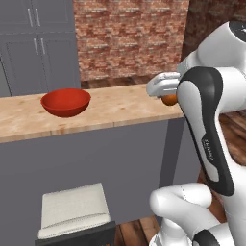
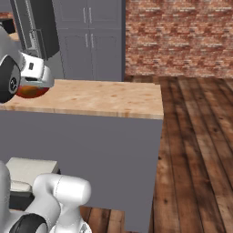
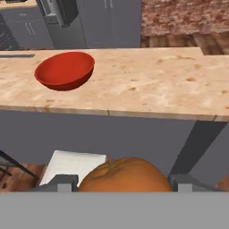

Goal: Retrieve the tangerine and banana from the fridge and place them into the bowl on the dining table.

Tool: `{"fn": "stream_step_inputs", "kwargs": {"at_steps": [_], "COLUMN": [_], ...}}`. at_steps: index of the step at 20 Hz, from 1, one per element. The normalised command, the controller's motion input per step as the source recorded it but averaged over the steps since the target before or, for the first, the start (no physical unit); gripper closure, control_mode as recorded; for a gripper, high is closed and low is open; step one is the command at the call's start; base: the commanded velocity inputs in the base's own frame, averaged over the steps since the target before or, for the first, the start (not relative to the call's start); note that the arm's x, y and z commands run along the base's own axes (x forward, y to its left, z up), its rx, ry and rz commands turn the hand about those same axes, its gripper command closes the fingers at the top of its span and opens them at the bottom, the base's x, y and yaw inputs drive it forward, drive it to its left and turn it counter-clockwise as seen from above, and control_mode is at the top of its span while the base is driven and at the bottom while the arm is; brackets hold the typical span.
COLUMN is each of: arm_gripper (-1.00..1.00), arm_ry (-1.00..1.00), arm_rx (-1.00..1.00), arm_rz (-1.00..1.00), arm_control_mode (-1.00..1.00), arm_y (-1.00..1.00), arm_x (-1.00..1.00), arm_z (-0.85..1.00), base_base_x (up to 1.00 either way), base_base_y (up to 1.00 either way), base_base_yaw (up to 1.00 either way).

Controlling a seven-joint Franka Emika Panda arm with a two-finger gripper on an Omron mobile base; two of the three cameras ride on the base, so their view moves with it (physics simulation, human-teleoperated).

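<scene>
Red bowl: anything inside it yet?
Nothing visible inside the red bowl; the hand view shows bare interior, though the near wall hides the lowest part. The tangerine sits between the gripper fingers, short of the dining table.
</scene>
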Motion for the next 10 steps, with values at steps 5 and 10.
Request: {"fn": "stream_step_inputs", "kwargs": {"at_steps": [5, 10], "arm_gripper": [1.0, 1.0], "arm_ry": [-0.02, -0.02], "arm_rx": [0.01, 0.02], "arm_rz": [0.17, 0.16], "arm_control_mode": [-1.0, -1.0], "arm_y": [0.36, 0.32], "arm_x": [0.57, 0.63], "arm_z": [0.0, 0.0], "base_base_x": [0.0, 0.0], "base_base_y": [0.0, 0.0], "base_base_yaw": [0.0, 0.0]}}
